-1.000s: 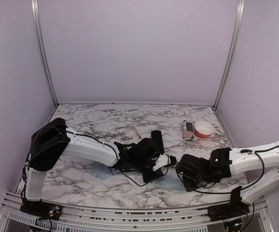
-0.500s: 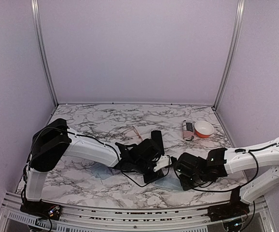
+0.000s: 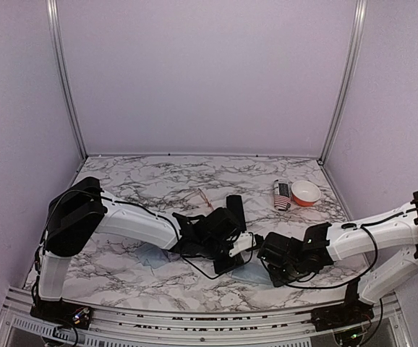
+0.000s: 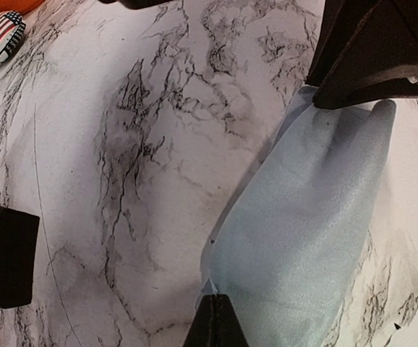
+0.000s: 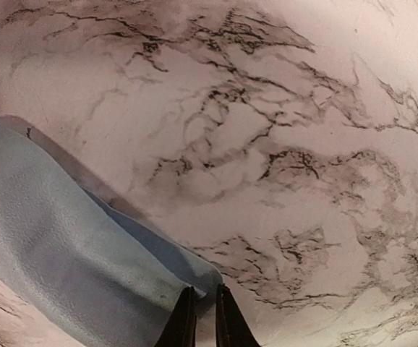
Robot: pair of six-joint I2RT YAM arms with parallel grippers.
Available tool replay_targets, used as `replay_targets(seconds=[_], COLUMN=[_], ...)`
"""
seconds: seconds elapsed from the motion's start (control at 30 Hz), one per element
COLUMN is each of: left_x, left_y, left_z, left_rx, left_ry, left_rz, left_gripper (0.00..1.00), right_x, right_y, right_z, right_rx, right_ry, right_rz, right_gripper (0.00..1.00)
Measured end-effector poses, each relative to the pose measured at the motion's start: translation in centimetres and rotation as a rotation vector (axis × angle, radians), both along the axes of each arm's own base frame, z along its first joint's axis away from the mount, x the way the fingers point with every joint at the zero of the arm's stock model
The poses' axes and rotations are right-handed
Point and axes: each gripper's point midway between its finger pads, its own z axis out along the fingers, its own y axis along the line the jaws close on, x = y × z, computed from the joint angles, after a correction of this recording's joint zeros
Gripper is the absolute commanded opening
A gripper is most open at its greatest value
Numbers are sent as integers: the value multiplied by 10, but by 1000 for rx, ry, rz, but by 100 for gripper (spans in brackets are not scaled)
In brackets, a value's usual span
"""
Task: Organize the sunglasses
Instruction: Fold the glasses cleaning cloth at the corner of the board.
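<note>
Item: wire-framed sunglasses [image 3: 203, 196], pinkish lenses, lying on the marble tabletop [image 3: 144, 177] at its middle, just far of the left arm, with neither hand touching them. A second pair is not making itself out in these views.

Item: pale blue cloth [image 4: 303, 231], stretching between the two hands near the tabletop's near centre.

Left hand [image 4: 213, 322]: fingers clenching together on one corner of the cloth.

Right hand [image 5: 203, 322]: fingers standing nearly together, open around the folded edge of the cloth's opposite end.

Other stock: black case [image 3: 234, 206] standing just right of the sunglasses; stars-and-stripes case [image 3: 282, 195] and an orange bowl [image 3: 306, 192] sitting side by side at the far right.
</note>
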Motion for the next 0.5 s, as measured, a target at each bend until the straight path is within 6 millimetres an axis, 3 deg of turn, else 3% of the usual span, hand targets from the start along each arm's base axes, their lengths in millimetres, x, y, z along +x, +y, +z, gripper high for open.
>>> replay_targets(seconds=[0.5], left_x=[0], left_y=[1], left_z=[-1], left_rx=[3], left_ry=[2], left_rz=[0], left_gripper=[0], right_x=[1], right_y=[0], right_z=[0], right_rx=[-15], right_ry=[-4], right_rz=[25], right_gripper=[13])
